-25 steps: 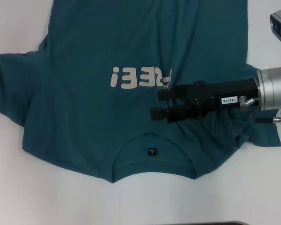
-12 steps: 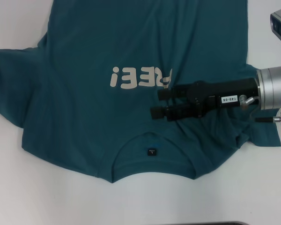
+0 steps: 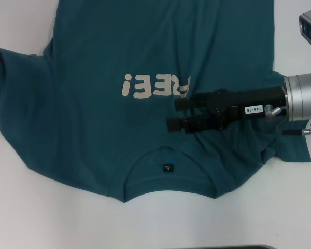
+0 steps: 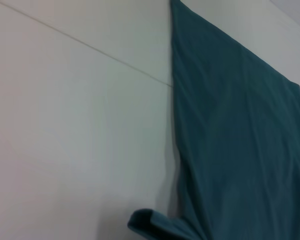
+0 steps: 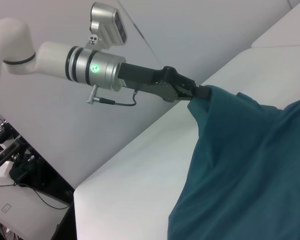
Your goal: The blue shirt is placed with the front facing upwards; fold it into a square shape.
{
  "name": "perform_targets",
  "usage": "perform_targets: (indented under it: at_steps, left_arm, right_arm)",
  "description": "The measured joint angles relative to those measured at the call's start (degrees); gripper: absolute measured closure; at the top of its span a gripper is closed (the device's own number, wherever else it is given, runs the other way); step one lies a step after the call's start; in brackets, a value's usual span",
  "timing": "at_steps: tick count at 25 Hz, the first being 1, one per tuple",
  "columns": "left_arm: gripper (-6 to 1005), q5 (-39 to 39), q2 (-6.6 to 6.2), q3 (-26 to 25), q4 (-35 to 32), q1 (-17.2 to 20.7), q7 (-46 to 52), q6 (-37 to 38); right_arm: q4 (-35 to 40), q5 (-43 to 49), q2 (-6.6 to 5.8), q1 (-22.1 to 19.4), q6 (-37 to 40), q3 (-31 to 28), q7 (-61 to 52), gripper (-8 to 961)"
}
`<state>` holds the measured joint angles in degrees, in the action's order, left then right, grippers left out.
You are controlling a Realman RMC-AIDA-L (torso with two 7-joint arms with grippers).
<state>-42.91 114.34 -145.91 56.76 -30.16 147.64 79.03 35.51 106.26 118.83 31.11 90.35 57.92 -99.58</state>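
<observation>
Blue shirt [image 3: 145,62] spread front-up across the white desk [image 3: 52,223], its off-white lettering [image 3: 155,85] reading upside down from the robot's side and the collar, with its small dark neck label [image 3: 168,167], nearest the robot's body. The left claw [image 5: 202,92], seen from the right wrist camera, is clamped on the edge of the shirt's left sleeve [image 3: 10,67] and holds it lifted off the desk, so the cloth hangs in a taut drape from that pinch; in the head view only a dark tip shows at the frame's left edge. The right claw [image 3: 172,114] reaches in from the right, low over the chest just beside the end of the lettering, its two black fingers [image 3: 184,124] lying apart and closed on nothing (whether they press on the cloth cannot be told). By the look of it, the sleeve is being carried inward for the first fold. The risk lies in that narrow grip: a pinch so near the hem could slip as the sleeve travels, dropping it crooked. The pull could also drag the whole body sideways, as wrinkles near the right shoulder [image 3: 264,140] hint, if the right claw is not pinning it, spoiling a square result.
</observation>
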Motion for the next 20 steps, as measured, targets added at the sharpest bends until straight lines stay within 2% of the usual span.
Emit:
perform_targets:
  at_steps: [4,8,11,16,20]
  left_arm:
    - [985,-1.4,0.01,-0.4,0.2,0.0,0.4,3.6]
    - [984,-7.5,0.55,-0.5,0.1,0.0,0.2,9.5]
    - [984,-10.6,2.03,0.3,0.0,-0.1,0.0,11.9]
    - [983,-10.1,6.07,2.6,0.6,-1.3,0.0,8.6]
    - [983,-9.6,6.84,5.2,-0.7,-2.1,0.4,4.7]
  right_arm:
    - [0.0,0.0,0.00,0.0,0.0,0.0,0.0,39]
    - [-0.3,0.0,0.00,-0.1,0.0,0.0,0.1,39]
    - [-0.2,0.0,0.00,-0.2,-0.1,0.0,0.2,39]
    - [-0.1,0.0,-0.05,-0.1,-0.1,0.0,0.2,39]
    - [-0.1,0.0,-0.13,0.0,-0.1,0.0,0.1,39]
